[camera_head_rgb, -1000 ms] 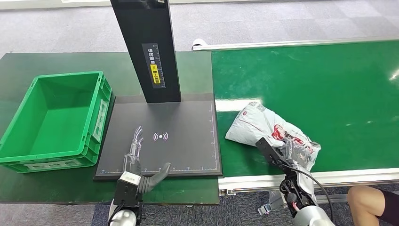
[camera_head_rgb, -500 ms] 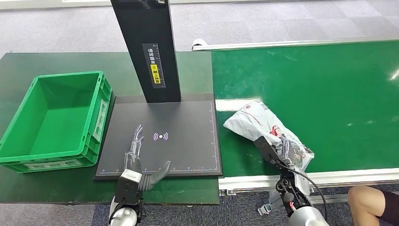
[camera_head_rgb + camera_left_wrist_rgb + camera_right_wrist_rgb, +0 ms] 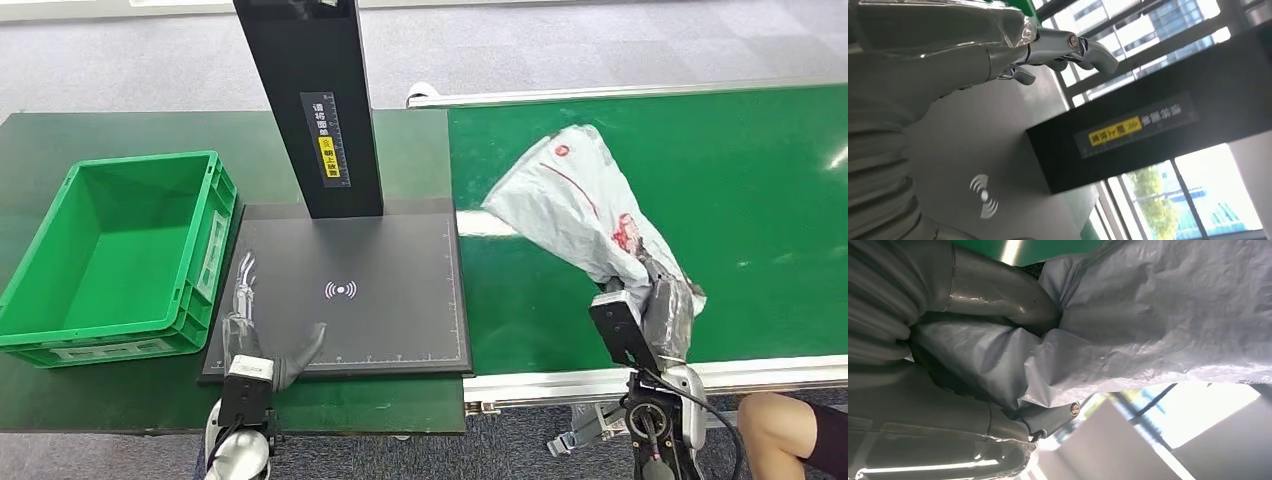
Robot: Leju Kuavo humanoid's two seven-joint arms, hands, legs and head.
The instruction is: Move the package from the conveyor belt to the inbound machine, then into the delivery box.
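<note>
While the right hand's fingers (image 3: pixel 1048 417) and thumb are closed on a bunched end of the grey plastic mailer bag (image 3: pixel 580 195), the right hand (image 3: pixel 660 305) holds that package lifted, its free end sticking up and toward the scanner column above the green conveyor belt (image 3: pixel 760 170). The bag carries red printing and is creased where it is gripped. The left hand (image 3: pixel 250 325) has its fingers (image 3: pixel 1088 47) spread and extended with nothing in them, lying low over the near-left corner of the black inbound machine's platform (image 3: pixel 400 260), beside the white wireless mark. The machine's black column (image 3: pixel 315 100) rises behind, bearing a yellow label. A green plastic crate (image 3: pixel 120 255) stands just left of the platform on the dark table (image 3: pixel 60 130). A person's knee (image 3: pixel 775 425) shows at the near-right edge.
</note>
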